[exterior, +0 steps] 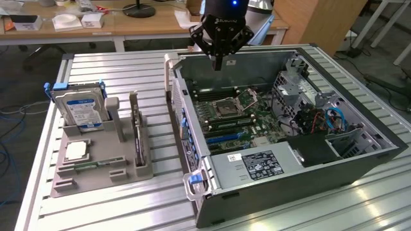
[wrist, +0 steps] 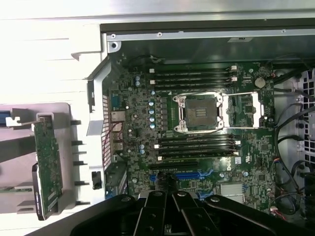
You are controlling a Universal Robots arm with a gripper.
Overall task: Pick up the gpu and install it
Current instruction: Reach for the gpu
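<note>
Evidently unstarted: the claw (exterior: 219, 65), pressed together and empty, hangs above the computer case (exterior: 301, 185) (gpu (exterior: 136, 131) untouched in its grey holder (exterior: 96, 179)).

surface: slatted metal table (exterior: 115, 70); on it: grey parts stand (exterior: 128, 171); open computer case (exterior: 289, 187) beside stand

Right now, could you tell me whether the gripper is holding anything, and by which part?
Nothing is held. The gripper is shut on nothing above the open computer case; the gpu stands on edge in the grey holder.
</note>
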